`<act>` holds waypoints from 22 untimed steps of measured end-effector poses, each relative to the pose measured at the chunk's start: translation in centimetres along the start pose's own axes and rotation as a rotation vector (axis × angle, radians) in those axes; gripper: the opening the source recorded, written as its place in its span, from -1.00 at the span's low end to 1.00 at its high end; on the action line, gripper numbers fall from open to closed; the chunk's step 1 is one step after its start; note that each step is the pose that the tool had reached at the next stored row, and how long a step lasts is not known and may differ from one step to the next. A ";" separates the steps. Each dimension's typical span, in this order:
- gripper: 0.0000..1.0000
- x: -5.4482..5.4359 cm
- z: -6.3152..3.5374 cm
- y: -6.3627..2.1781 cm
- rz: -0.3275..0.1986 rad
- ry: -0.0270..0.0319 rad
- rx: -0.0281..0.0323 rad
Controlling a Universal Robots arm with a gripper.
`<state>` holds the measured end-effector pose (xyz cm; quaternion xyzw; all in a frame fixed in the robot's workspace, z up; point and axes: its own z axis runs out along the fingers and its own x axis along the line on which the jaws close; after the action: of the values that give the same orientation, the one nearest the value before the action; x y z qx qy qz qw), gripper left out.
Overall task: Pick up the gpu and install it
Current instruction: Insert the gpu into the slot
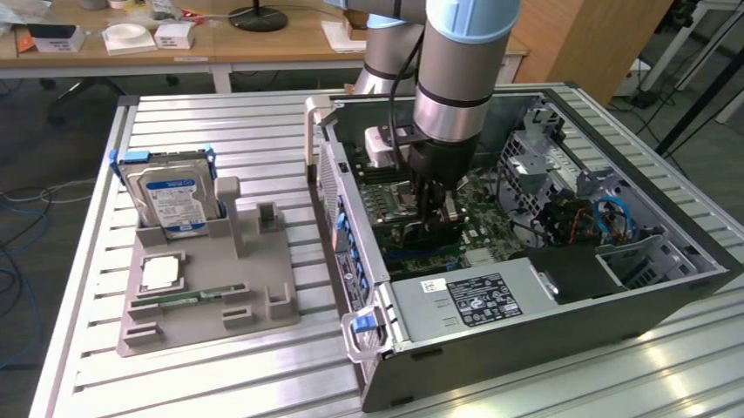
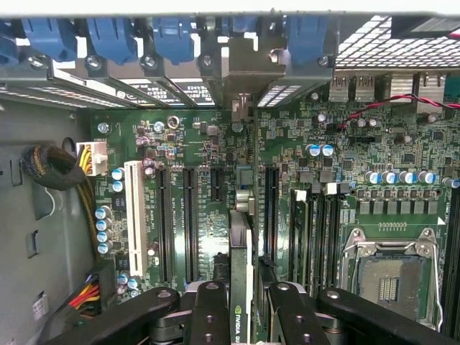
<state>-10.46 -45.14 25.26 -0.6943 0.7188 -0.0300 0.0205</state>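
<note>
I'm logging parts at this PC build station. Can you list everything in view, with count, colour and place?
table: one, silver, slatted, under everything
holder tray: one, grey, on the table, at the exterior view's left of the case
hard drive: one, silver with blue-white label, upright in the tray
processor chip: one, silver, flat on the tray
memory stick: one, green, lying on the tray beside the chip
computer case: one, black, open, on the table
power supply: one, grey, labelled, inside the case
motherboard: one, green, inside the case
processor socket: one, silver frame, on the motherboard
gpu: one, dark, edge-on over the motherboard slots
arm: one, grey and light blue, reaching into the case
gripper: one, black, shut on the gpu
</note>
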 end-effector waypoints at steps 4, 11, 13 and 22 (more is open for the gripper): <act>-0.48 0.0 0.01 0.06 0.000 -0.0002 0.0003; -0.48 0.0 0.15 0.10 0.000 0.0003 0.0002; -0.48 0.0 0.22 0.10 0.000 0.0001 0.0002; -0.48 0.0 0.44 0.12 0.000 0.0001 0.0004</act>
<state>-10.55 -45.14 24.82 -0.6943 0.7188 -0.0302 0.0206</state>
